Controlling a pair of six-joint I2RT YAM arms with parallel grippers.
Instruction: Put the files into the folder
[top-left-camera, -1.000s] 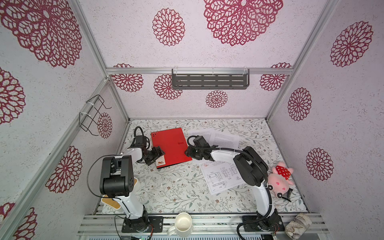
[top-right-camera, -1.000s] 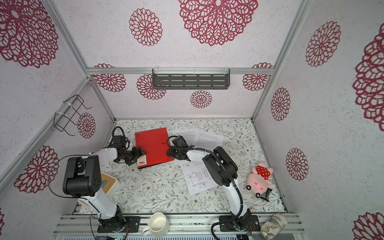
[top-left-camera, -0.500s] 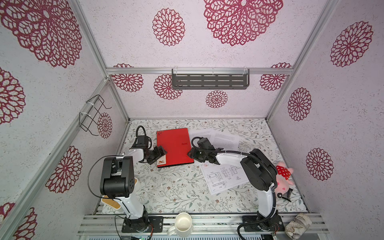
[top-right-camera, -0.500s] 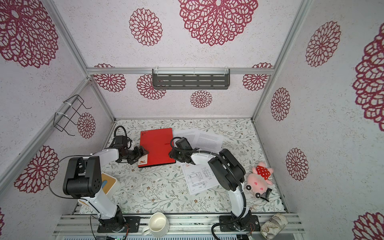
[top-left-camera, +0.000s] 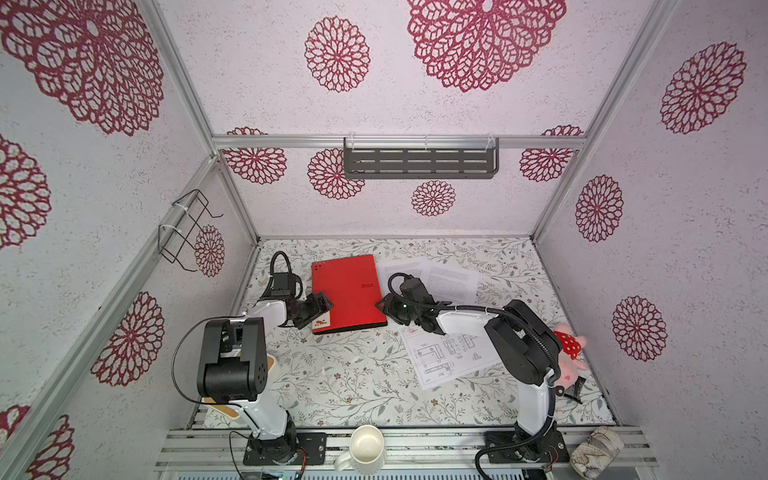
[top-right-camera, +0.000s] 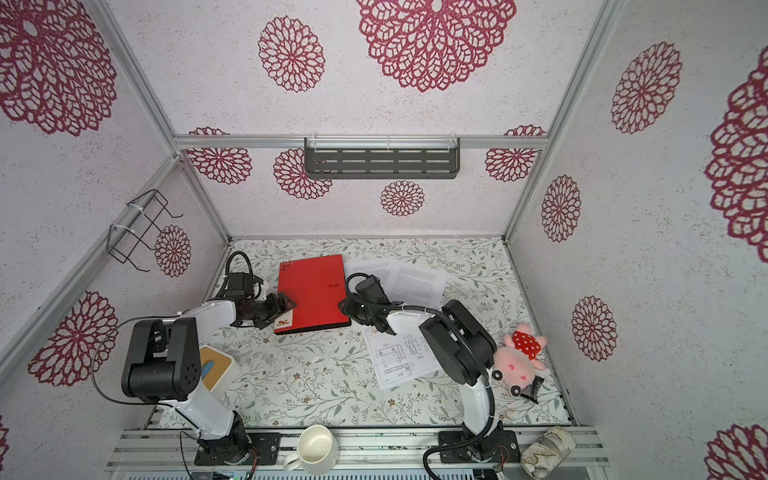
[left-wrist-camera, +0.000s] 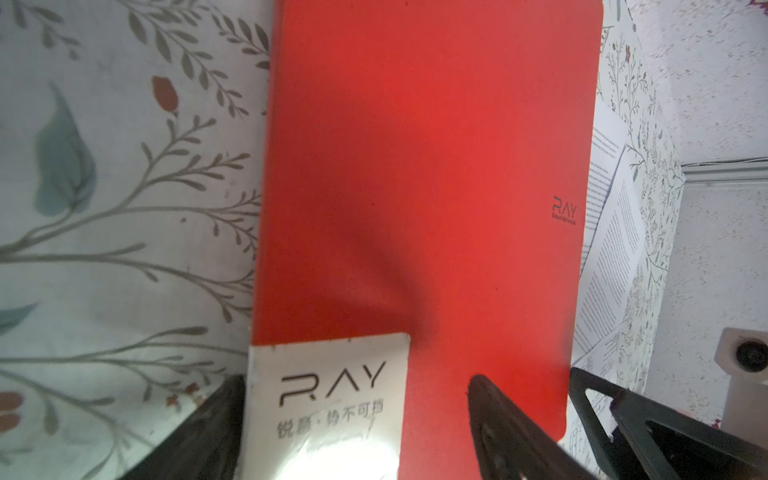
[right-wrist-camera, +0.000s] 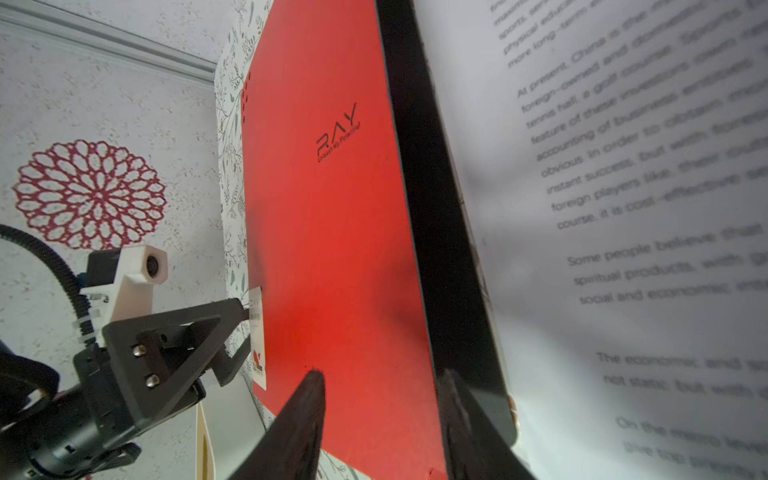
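Nothing's filed: the folder (top-left-camera: 347, 291) lies shut, sheets (top-left-camera: 453, 284) loose at its 3 o'clock. My left pincer (top-left-camera: 325, 306) is spread at its 7 o'clock corner. My right pincer (top-left-camera: 381, 306) straddles its edge, and I can't tell whether it grips.

Both top views are bright, evenly lit and sharp. Only soft, faint shadows fall on the pale floral tabletop (top-left-camera: 353, 374). The silver aluminium frame rails (top-left-camera: 399, 142) splay outward toward the picture edges, stretched by a wide lens. In the left wrist view, glare whitens part of the white paper label (left-wrist-camera: 328, 390) on the flat red rectangular folder (left-wrist-camera: 415, 166), and a soft dark shadow crosses its cover. In the right wrist view, the white printed paper sheet (right-wrist-camera: 623, 208) is blurred, with a grey shadow smudge.
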